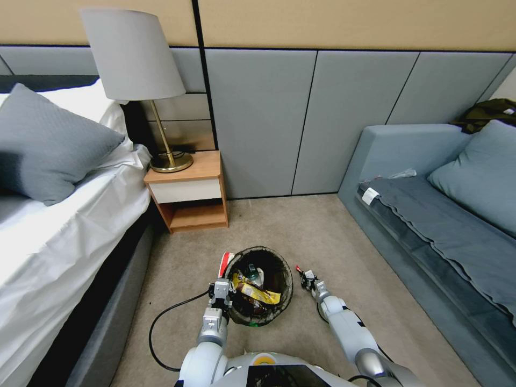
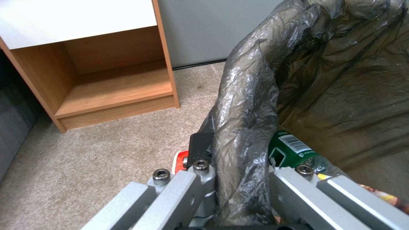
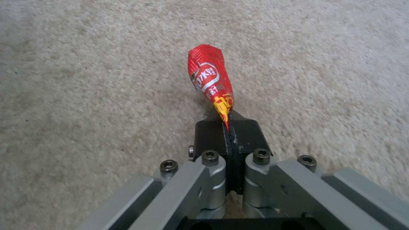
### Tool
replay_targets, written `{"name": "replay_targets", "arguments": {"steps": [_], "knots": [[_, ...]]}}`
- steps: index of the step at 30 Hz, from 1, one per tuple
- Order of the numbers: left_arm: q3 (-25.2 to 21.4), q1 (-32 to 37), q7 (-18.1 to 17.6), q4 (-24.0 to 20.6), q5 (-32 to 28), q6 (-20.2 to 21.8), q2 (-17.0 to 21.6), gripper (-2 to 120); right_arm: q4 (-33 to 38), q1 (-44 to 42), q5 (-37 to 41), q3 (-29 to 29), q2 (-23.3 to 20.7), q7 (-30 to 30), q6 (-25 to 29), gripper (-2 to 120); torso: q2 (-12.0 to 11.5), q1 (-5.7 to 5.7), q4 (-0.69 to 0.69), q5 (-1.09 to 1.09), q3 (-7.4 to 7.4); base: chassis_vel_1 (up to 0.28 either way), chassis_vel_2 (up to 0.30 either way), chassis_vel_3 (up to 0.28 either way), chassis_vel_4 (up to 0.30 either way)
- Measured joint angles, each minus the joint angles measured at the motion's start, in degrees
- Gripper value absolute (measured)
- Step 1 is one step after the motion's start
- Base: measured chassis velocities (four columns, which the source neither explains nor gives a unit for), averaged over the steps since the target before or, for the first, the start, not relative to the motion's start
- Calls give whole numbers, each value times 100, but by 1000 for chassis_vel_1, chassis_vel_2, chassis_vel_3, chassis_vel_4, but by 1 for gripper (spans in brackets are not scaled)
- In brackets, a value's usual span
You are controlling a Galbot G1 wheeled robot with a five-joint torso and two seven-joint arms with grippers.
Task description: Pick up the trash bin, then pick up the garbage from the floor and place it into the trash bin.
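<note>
The trash bin (image 1: 279, 271), round with a dark bag liner (image 2: 251, 105) over its rim, hangs above the carpet just before me. My left gripper (image 1: 221, 287) is shut on the bin's near-left rim, one finger outside and one inside. Inside lie a yellow wrapper (image 1: 257, 293) and a green bottle (image 2: 289, 147). A red-and-white cup (image 1: 225, 263) shows by the bin's left side. To the right of the bin my right gripper (image 1: 307, 279) is shut on a red snack wrapper (image 3: 210, 76), which sticks out past the fingertips above the carpet.
A wooden nightstand (image 1: 189, 188) with a lamp (image 1: 134, 59) stands ahead on the left, next to the bed (image 1: 64, 226). A grey sofa (image 1: 430, 215) lines the right side. Beige carpet (image 1: 301, 226) lies open ahead, up to the wall panels.
</note>
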Motion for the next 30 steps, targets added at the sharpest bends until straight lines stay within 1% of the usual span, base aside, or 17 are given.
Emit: {"name": "replay_targets", "arguments": {"steps": [3, 4, 5, 7, 8, 10, 11, 12, 13, 15, 16, 19, 20, 23, 24, 27, 30], "knots": [[0, -6, 1, 5, 0, 3, 4, 1, 438, -219, 228, -31, -38, 105, 8, 0, -2, 2, -8, -1, 3, 0, 0, 0, 0], [0, -6, 1, 5, 0, 3, 4, 1, 438, -219, 228, -31, -38, 105, 8, 0, -2, 2, -8, -1, 3, 0, 0, 0, 0], [1, -15, 1, 18, -1, 4, 4, 1, 722, -328, 360, -51, -56, 151, -4, 0, -2, 2, -12, 2, 4, 0, 0, 0, 0], [15, -32, 3, 44, -6, 7, 2, 1, 1425, -560, 646, -79, -76, 258, 21, 0, -1, 2, -5, -3, 1, 0, 0, 0, 0], [18, -41, 4, 54, -8, 7, 3, 1, 1772, -685, 770, -97, -83, 305, 35, 0, -2, 2, -5, -1, 1, 0, 0, 0, 0], [18, -45, 4, 58, -9, 8, 5, 1, 1951, -753, 823, -108, -84, 325, 54, 0, -2, 2, -4, 2, 2, 0, 0, 0, 0], [16, -52, 4, 64, -10, 12, 13, 1, 2364, -908, 893, -117, -86, 367, 177, 0, -1, 2, -2, 4, 1, 0, 0, 0, 0], [12, -60, 4, 66, -11, 15, 21, 1, 2765, -1050, 902, -109, -86, 396, 354, 0, -2, 1, -1, 0, 1, 0, 0, 0, 0], [12, -60, 4, 66, -11, 15, 21, 1, 2765, -1050, 902, -109, -86, 396, 354, 0, -2, 1, -1, 0, 1, 0, 0, 0, 0], [5, -63, 4, 66, -26, 19, 37, 1, 3429, -1286, 961, -102, -83, 401, 553, 0, -2, 1, 0, 3, 0, 0, 0, 0, 0], [5, -63, 4, 66, -26, 19, 37, 1, 3429, -1286, 961, -102, -83, 401, 553, 0, -2, 1, 0, 3, 0, 0, 0, 0, 0], [-2, -73, 5, 74, -47, 25, 50, 1, 4442, -1675, 1267, -82, -116, 175, 770, 0, -1, 1, 1, 2, 0, 0, 0, 0, 0], [-2, -73, 5, 74, -47, 25, 50, 1, 4442, -1675, 1267, -82, -116, 175, 770, 0, -1, 1, 1, 2, 0, 0, 0, 0, 0], [-1, -95, 6, 120, -61, 28, 51, 1, 5409, -2148, 1546, -70, -177, -211, 873, 0, -1, 0, 1, 1, 0, 0, 0, 0, 0], [-1, -95, 6, 120, -61, 28, 51, 1, 5409, -2148, 1546, -70, -177, -211, 873, 0, -1, 0, 1, 1, 0, 0, 0, 0, 0], [6, -111, 7, 142, -67, 30, 50, 1, 6428, -2664, 1671, -92, -253, -488, 947, 0, -1, 0, 0, 2, -1, 0, 0, 0, 0], [9, -124, 7, 151, -82, 33, 48, 1, 6854, -2923, 1660, -175, -299, -532, 994, 0, -1, 0, 1, 2, -1, 0, 0, 0, 0]]}}
